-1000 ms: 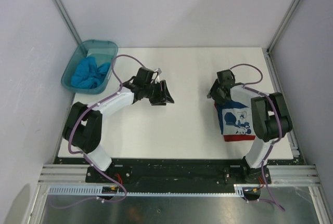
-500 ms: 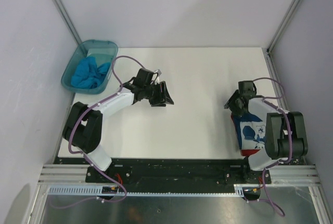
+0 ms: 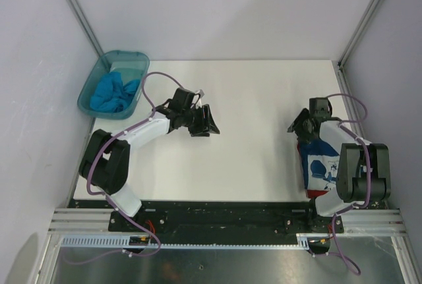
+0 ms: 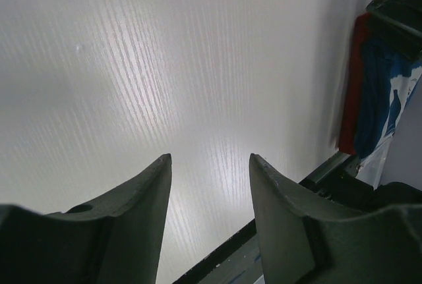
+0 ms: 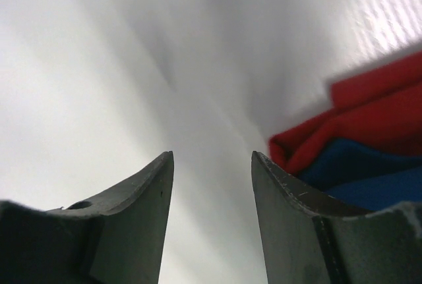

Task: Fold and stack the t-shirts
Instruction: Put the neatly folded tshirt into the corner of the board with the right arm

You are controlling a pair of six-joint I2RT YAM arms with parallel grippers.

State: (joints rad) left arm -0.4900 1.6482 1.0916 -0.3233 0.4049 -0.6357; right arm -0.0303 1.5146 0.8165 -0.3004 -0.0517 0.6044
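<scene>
My left tool [image 3: 204, 122] hung over the middle of the white counter [image 3: 250, 93]. Its two fingers [image 4: 142, 192] stood apart with only bare counter showing between them, so it gripped nothing. My right tool [image 3: 300, 126] sat low on the right side of the counter. Its fingers [image 5: 142, 192] were also spread, with nothing but the white surface in the gap.

Just right of that tool's right finger lay the far left corner of the folded shirts [image 5: 356, 145], a red fold over blue cloth. I could not tell whether the finger touched it. From above, the folded shirts [image 3: 322, 165] lay flat at the near right of the counter, white and blue with a print and a red edge, partly under my right arm. My left wrist camera saw them [image 4: 376, 93] well away to the right.

Off the counter's far left corner stood a teal bin [image 3: 125, 53] with a crumpled blue shirt [image 3: 113, 93] inside it.
</scene>
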